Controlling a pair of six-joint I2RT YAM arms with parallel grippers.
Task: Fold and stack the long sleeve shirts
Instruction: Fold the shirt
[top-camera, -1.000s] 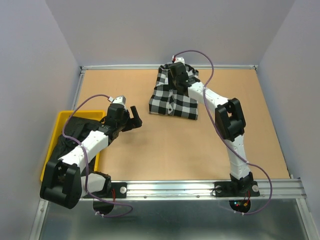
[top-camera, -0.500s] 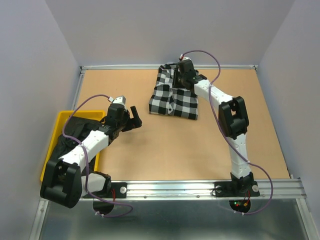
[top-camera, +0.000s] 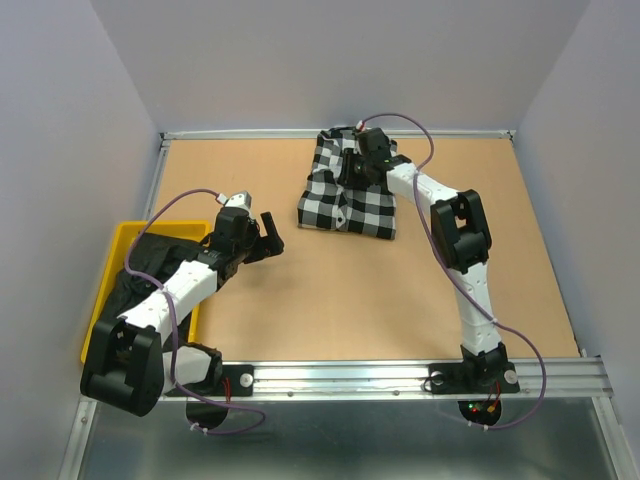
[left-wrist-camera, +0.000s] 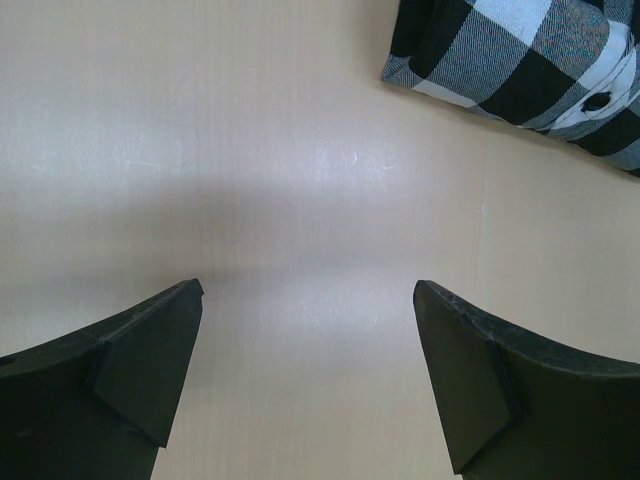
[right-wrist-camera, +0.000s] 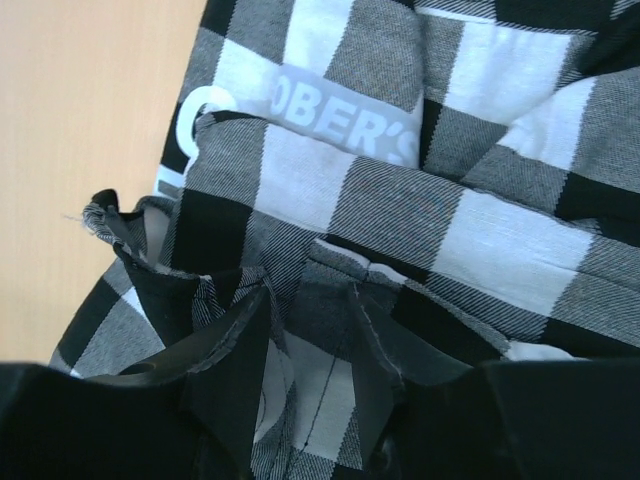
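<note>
Reaching across to the far middle of the table (top-camera: 300, 310), the right gripper (top-camera: 355, 168) was down on the check shirt (top-camera: 345, 208). That shirt lay folded into a rough block near the back edge, its far part bunched up under the gripper. In the wrist view the gripper's fingers (right-wrist-camera: 235, 365) stood narrow, with nothing pinched between them, checked cloth lying beneath and a loose, frayed edge sticking up to their left. White lettering (right-wrist-camera: 340, 125) ran across a band of the shirt just beyond the fold, partly hidden by an overlapping layer.

The left gripper (top-camera: 268, 235) hung over bare table, left of centre and well apart from the check shirt. Its jaws were spread wide, with nothing between them but tabletop; only a corner of the check shirt showed at the upper right of its wrist view.

The black shirt (top-camera: 150, 255) lay crumpled in a yellow bin (top-camera: 160, 229) at the table's left edge, partly covered by the left arm. The two shirts were well apart.
</note>
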